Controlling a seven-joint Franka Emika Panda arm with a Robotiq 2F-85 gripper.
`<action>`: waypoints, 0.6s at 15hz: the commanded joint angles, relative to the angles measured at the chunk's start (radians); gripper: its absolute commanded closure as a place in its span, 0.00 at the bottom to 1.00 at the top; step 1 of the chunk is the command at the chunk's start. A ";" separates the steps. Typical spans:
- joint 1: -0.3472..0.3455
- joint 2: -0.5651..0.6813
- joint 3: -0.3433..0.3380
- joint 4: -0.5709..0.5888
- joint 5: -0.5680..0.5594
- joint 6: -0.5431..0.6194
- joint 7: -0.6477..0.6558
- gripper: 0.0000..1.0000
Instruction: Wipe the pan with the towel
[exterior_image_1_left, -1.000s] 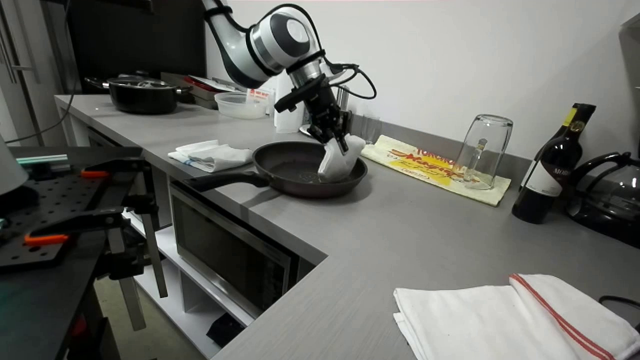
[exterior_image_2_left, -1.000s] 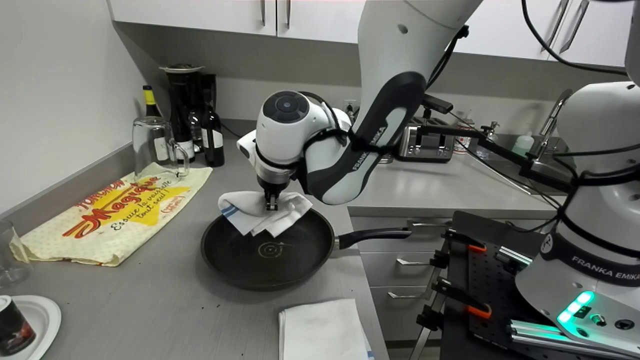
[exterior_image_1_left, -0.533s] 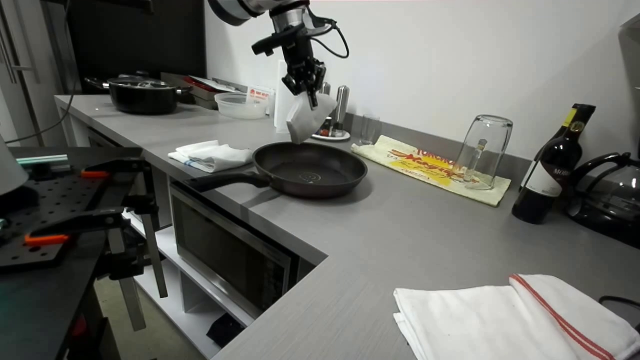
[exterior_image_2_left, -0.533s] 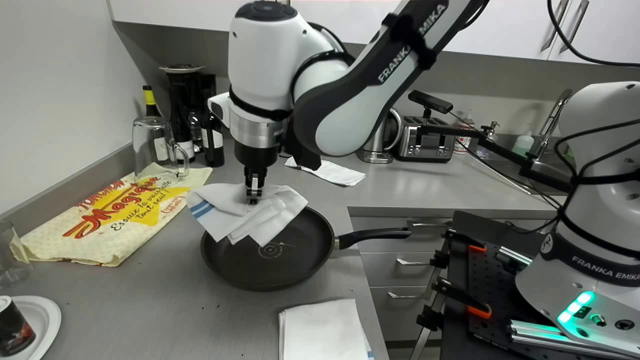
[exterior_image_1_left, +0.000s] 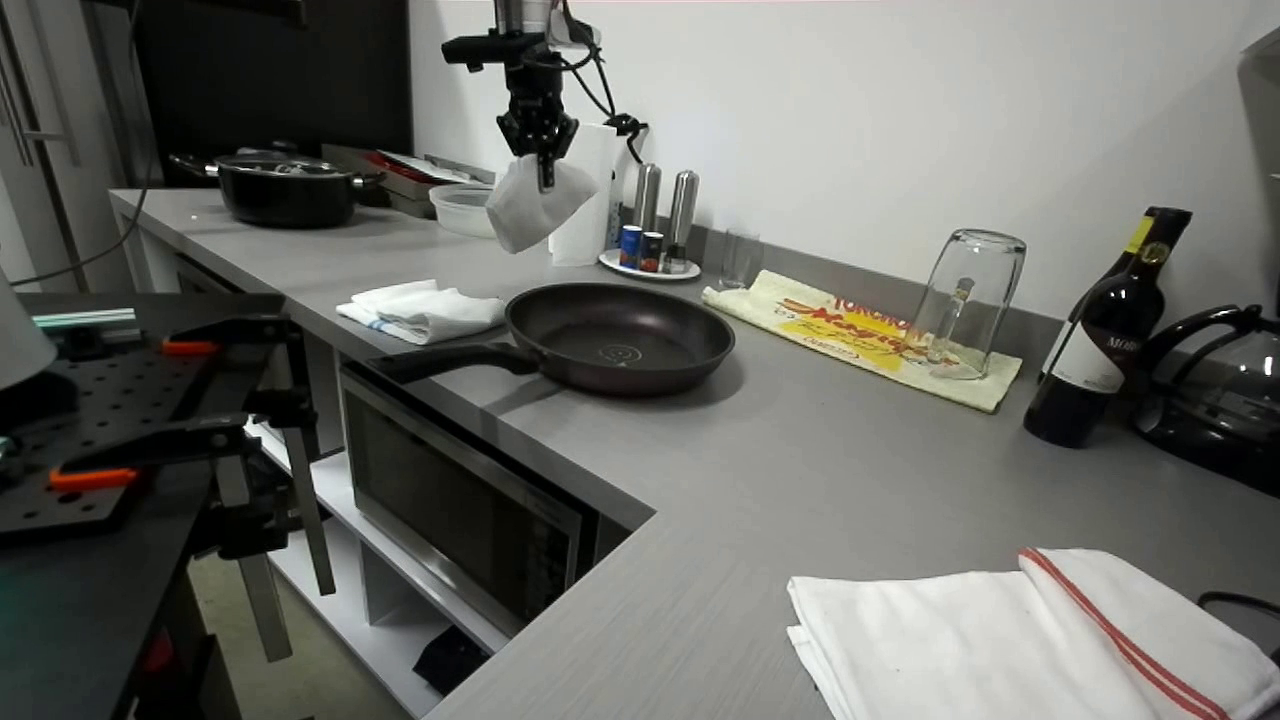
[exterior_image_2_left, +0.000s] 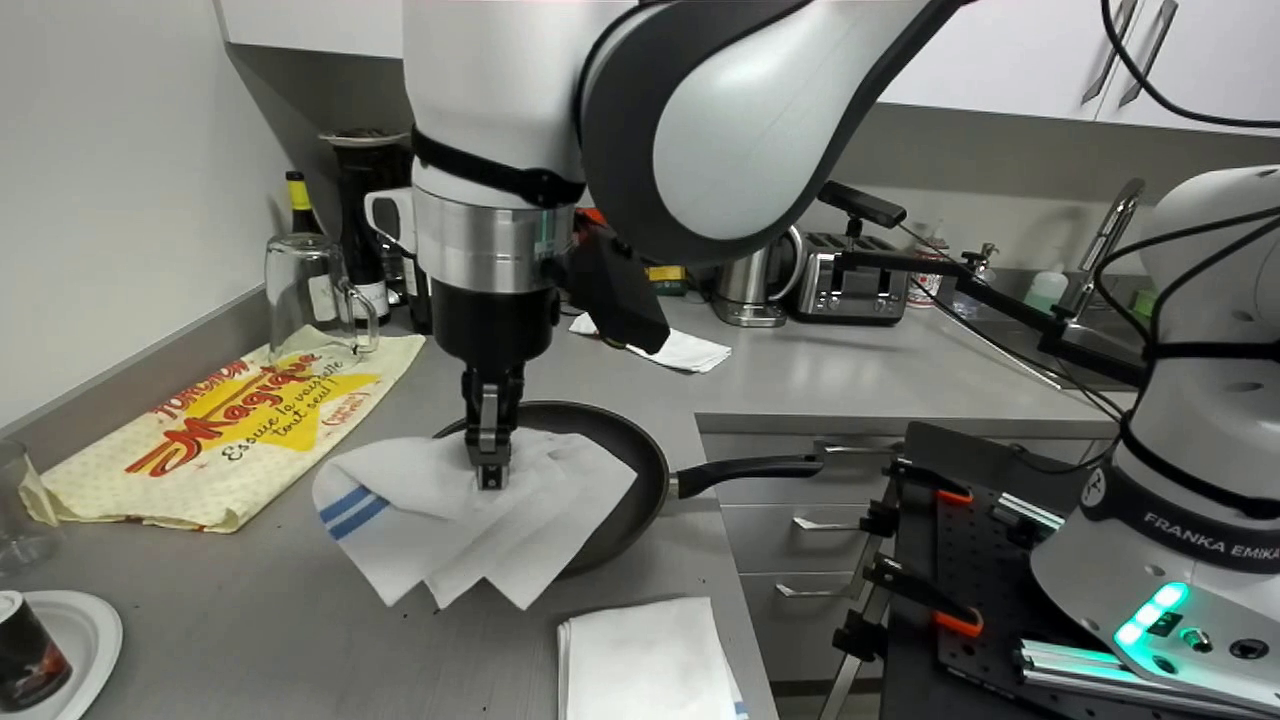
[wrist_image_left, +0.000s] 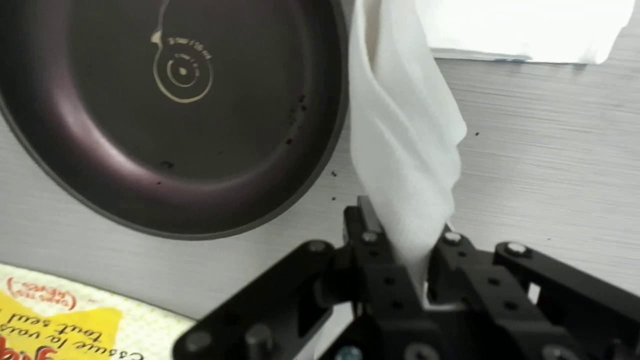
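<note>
The dark frying pan (exterior_image_1_left: 600, 345) sits on the grey counter; it also shows in the other exterior view (exterior_image_2_left: 605, 432) and in the wrist view (wrist_image_left: 200, 135). Several dark specks lie in the pan and on the counter beside it. My gripper (exterior_image_1_left: 546, 180) is shut on a white towel (exterior_image_1_left: 525, 215) and holds it in the air, apart from the pan. In both exterior views the towel (exterior_image_2_left: 450, 530) hangs loose; blue stripes show at one corner. The gripper (exterior_image_2_left: 491, 478) is above it. In the wrist view the towel (wrist_image_left: 400, 125) is pinched between the fingers (wrist_image_left: 407, 222), beside the pan's rim.
A folded white towel (exterior_image_1_left: 420, 312) lies near the pan handle. A yellow printed cloth (exterior_image_1_left: 850, 335) lies along the wall with a glass mug (exterior_image_1_left: 965, 300) on it. A plate with shakers (exterior_image_1_left: 650, 265) stands behind. A red-striped towel (exterior_image_1_left: 1000, 640) lies on the near counter.
My gripper has lifted the towel up out of the pan and carried it sideways past the pan's edge. The towel now hangs free. The pan has not moved.
</note>
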 joint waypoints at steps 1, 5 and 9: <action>-0.077 0.065 0.108 0.034 0.063 -0.023 -0.002 0.96; -0.105 0.130 0.162 0.050 0.093 -0.033 0.003 0.96; -0.109 0.186 0.188 0.066 0.116 -0.039 0.010 0.96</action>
